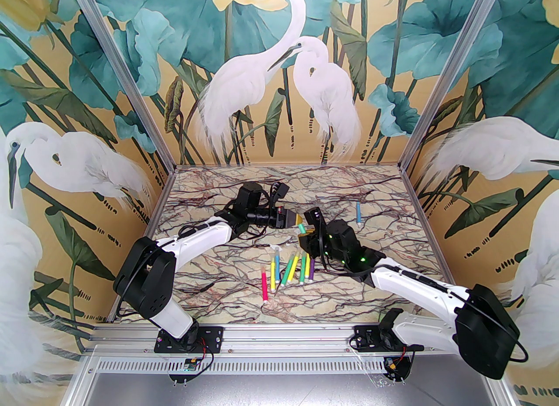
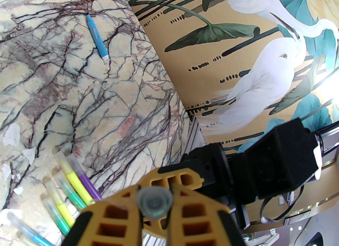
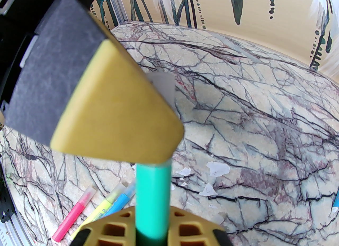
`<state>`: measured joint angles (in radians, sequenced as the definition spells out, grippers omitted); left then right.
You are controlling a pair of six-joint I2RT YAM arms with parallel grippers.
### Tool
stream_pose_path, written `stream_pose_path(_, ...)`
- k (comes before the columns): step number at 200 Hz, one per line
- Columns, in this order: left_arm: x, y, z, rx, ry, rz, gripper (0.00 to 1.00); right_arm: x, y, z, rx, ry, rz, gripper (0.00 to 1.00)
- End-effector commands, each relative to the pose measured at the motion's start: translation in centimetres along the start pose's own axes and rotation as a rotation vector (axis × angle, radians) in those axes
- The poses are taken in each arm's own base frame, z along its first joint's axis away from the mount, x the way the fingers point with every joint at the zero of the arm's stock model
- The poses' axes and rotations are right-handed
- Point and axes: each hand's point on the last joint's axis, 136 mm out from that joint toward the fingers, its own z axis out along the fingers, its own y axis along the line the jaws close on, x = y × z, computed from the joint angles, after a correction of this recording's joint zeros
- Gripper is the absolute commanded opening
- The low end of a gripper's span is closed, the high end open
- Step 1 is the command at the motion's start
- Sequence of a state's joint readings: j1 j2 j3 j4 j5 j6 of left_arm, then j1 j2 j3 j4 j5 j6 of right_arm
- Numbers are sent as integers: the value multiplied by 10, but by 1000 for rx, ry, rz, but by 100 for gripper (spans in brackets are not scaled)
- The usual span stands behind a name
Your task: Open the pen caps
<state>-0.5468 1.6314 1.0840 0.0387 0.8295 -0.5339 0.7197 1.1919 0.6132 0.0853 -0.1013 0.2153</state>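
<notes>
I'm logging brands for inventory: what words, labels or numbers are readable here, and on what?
No text can be read.
Blue pen: dark print along the barrel, too small to read.
Yellow pen: faint print on the barrel, too blurred to read.

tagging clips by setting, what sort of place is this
Probably a robot test booth: heron-print walls, a marble-look table, and a left arm and right arm bolted to a front rail.

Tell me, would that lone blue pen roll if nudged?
Probably: the blue pen looks round and lies flat on the smooth table, so a sideways nudge likely rolls it. Its slim plastic body suggests it is light and stiff.
</notes>
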Motion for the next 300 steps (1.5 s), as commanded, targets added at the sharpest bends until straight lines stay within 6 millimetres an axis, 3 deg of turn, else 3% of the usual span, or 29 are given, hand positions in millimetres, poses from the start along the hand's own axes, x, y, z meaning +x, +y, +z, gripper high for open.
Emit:
stream_pose_path(1, -85, 22, -42, -123, -276, 71, 0, 74, -1, -4, -18, 245, -13, 0)
stream_pose_path(78, -102, 19, -65, -165, -333, 76, 0, 75, -1, -5, -24, 238, -10, 0)
stream_pose_path(110, -100, 20, -72, -180, -331, 70, 0, 72, -3, -6, -12, 226, -8, 0)
stream_pose_path(127, -94, 31, -75, -245, -306, 71, 0, 66, -10, -8, 19, 199, 8, 0)
stream_pose_path(187, -44, 113, -107, -713, -164, 21, 0, 38, -82, -17, 269, 121, 157, 0)
stream_pose_path(222, -19, 155, -131, -958, -66, -22, 0, 36, -133, -18, 431, 172, 238, 0)
stream_pose_path(300, 6, 203, -148, -1116, 31, -88, 0, 28, -230, -25, 649, 216, 447, 0)
